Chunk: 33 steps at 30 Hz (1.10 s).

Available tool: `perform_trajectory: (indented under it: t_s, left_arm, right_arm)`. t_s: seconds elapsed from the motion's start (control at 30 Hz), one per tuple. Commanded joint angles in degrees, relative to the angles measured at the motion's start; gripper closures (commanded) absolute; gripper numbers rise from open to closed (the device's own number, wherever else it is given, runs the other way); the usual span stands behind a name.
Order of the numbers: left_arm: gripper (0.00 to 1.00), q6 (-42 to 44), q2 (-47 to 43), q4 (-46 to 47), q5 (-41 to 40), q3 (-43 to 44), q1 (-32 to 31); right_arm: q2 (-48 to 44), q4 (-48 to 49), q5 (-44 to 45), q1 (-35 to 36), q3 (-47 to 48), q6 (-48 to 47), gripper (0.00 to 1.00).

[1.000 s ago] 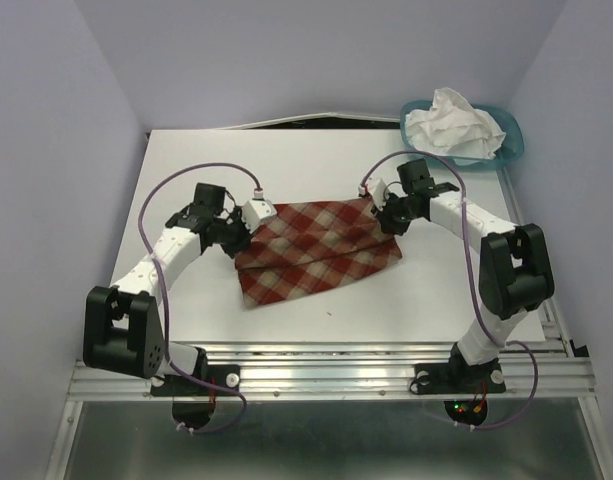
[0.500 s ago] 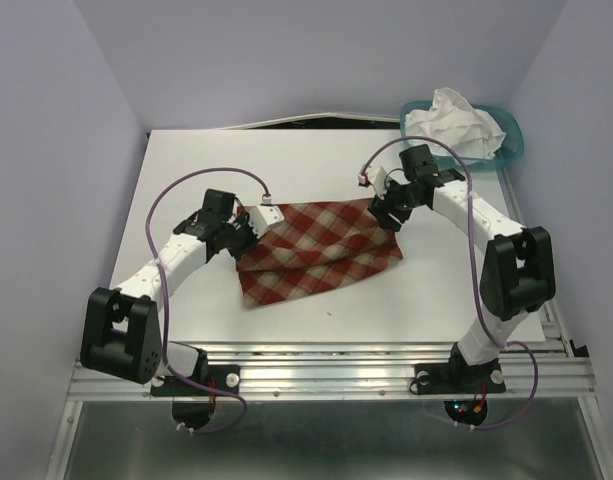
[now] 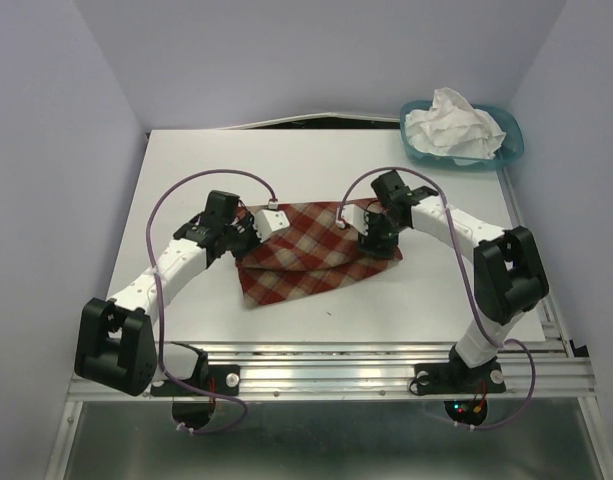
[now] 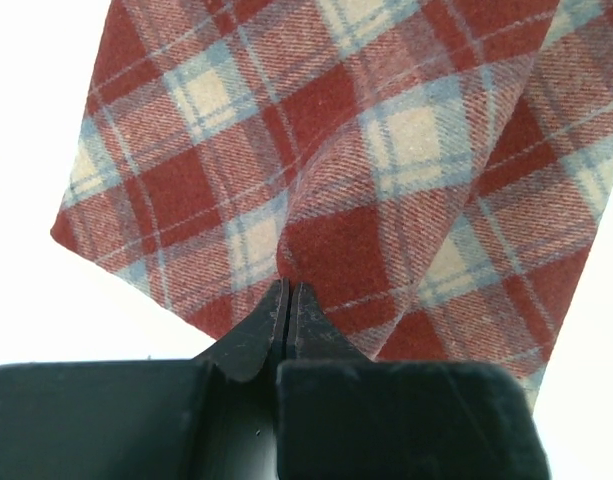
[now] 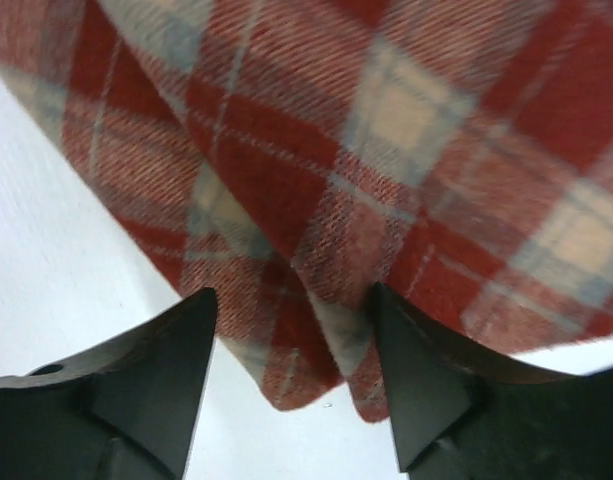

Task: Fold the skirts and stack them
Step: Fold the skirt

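Plaid skirt (image 3: 316, 262) first: it lies in the middle of the white table (image 3: 216, 165). It is a soft woven twill in brick red, with cream squares and thin pale-blue lines. It is doubled over into a rough, slanted rectangle, and one layer's edge peeks out below the other along the near side. Close up, the weave looks fuzzy and diagonally ribbed, and the cloth buckles into gentle ridges rather than lying flat.

The white skirt (image 3: 454, 122) is a crumpled heap of thin, crinkly fabric. It is piled in the teal plastic basket (image 3: 513, 145) at the table's far right corner, well apart from the plaid one.

The left gripper (image 4: 288, 300) has its black tips pressed tight together on a small pinch of plaid at the skirt's left end. The cloth tents up from that point. The right gripper (image 5: 291, 295) is over the right end with its wedge-shaped black fingers (image 5: 151, 385) spread wide. A loose fold lies between them, and neither finger clamps it.

A second ago the right gripper sat at the skirt's far right corner. Since then it has come inward and nearer, over the cloth, and its jaws have parted. The left gripper has slid a little toward the centre, its pinch unchanged. The skirt's near edge, the basket and the white heap lie where they were.
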Motion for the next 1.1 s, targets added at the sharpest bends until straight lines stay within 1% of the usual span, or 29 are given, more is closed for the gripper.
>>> perform_trajectory:
  t_s: [0.0,0.07,0.1,0.17,0.2,0.23,0.27,0.33,0.57,0.7,0.77,0.83,0.9,0.93,1.03,1.07]
  left_arm:
    - [1.00,1.8,-2.0,-1.4,-0.2,-1.5,-0.6]
    - [1.00,2.1,-2.4,-1.4,-0.5,-2.1,-0.7]
    - [1.00,2.4,-2.5,-1.4,-0.6,-2.4,-0.8]
    - [1.00,2.1,-2.8,-1.2,-1.1,-3.2,-1.1]
    - [1.00,1.8,-2.9,-0.7,-1.5,-3.5,-1.1]
    - [1.00,1.4,-3.0,-0.4,-1.9,-3.8,-1.2]
    - [1.00,1.1,-3.0,0.0,-2.1,-3.9,-1.2]
    - [1.00,-0.2,-3.1,1.2,-3.2,-4.0,-1.2]
    - [1.00,-2.6,-4.6,1.1,-3.9,-0.9,-1.2]
    - [1.00,-3.1,-7.4,-2.9,-3.0,2.2,-1.2]
    - [1.00,-3.4,-8.8,-4.7,-2.3,2.8,-1.2]
    - [1.00,-3.1,-10.6,-7.7,-0.2,2.9,-1.2]
    - [1.00,-2.7,-12.0,-10.4,1.8,1.4,-1.6]
    - [1.00,-2.6,-12.3,-11.0,2.2,0.7,-2.0]
    - [1.00,-2.4,-12.5,-12.0,3.0,-2.4,-3.4]
    - [1.00,-2.5,-12.5,-11.2,3.0,-4.7,-4.8]
  right_arm:
    - [-1.5,2.8,4.7,1.4,-3.5,-3.0,0.36]
    - [-1.6,4.0,6.2,1.4,-4.1,-3.1,0.44]
    - [-1.6,5.0,6.5,1.4,-4.4,-3.2,0.52]
    - [-2.3,5.9,7.6,1.4,-5.1,-3.1,0.62]
    - [-2.5,6.7,7.8,1.4,-5.2,-3.0,0.75]
    - [-3.2,7.2,8.2,1.4,-5.3,-2.7,0.82]
    - [-3.5,7.9,8.4,1.4,-5.2,-2.3,0.93]
    - [-4.1,9.4,8.9,1.4,-5.0,-1.7,0.99]
    - [-6.0,8.8,9.6,1.4,-0.5,-0.4,0.99]
    - [-8.4,5.8,9.4,1.4,2.4,-0.4,0.99]
    - [-9.7,5.0,9.0,1.4,2.0,-0.8,0.99]
    - [-11.7,4.4,8.9,1.4,1.0,-1.2,0.99]
    - [-12.9,4.9,9.4,1.4,-2.2,-1.7,0.99]
    - [-13.1,5.3,9.5,1.4,-5.0,-1.9,0.99]
    - [-13.6,7.9,9.9,2.5,-9.9,-1.6,0.99]
    - [-13.6,9.9,10.2,2.5,-13.0,-1.3,0.99]
